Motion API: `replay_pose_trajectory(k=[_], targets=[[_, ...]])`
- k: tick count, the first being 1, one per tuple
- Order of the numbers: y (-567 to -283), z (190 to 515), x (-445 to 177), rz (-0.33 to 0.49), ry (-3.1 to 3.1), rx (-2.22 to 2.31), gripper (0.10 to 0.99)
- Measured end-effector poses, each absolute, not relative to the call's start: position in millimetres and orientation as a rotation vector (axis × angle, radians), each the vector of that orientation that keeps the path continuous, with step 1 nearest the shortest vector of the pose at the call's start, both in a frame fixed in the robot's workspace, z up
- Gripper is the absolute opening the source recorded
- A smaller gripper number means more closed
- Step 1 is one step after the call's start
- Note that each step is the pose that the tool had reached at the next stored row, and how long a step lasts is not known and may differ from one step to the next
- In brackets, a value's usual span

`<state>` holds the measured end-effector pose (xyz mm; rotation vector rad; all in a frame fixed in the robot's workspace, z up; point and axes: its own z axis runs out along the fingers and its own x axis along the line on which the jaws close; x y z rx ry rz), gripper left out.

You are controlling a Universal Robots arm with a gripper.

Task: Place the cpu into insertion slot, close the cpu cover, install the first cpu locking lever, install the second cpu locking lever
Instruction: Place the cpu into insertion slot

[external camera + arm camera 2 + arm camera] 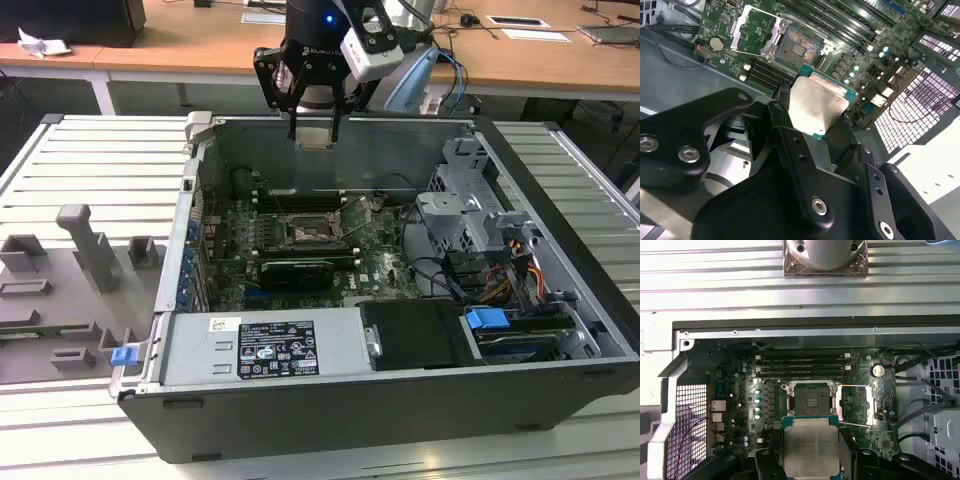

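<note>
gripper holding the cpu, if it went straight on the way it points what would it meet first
Probably the motherboard at or just beside the open insertion slot, with the cpu in the gripper touching first; depth is unclear.

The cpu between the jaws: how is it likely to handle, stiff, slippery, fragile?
Probably stiff: the cpu shows flat though the jaws grip only two opposite edges. Its metal top looks smooth in both wrist views, so it could slip. Thin for its width, so likely light, and its green rim may chip if knocked.
</note>
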<state>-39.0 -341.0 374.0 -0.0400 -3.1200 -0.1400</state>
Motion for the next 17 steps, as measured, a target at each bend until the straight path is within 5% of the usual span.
replay_pose_trajectory(k=[17], targets=[[-342.0, 371.0, -39.0, -0.141, -3.118, -0.198, 0.533]])
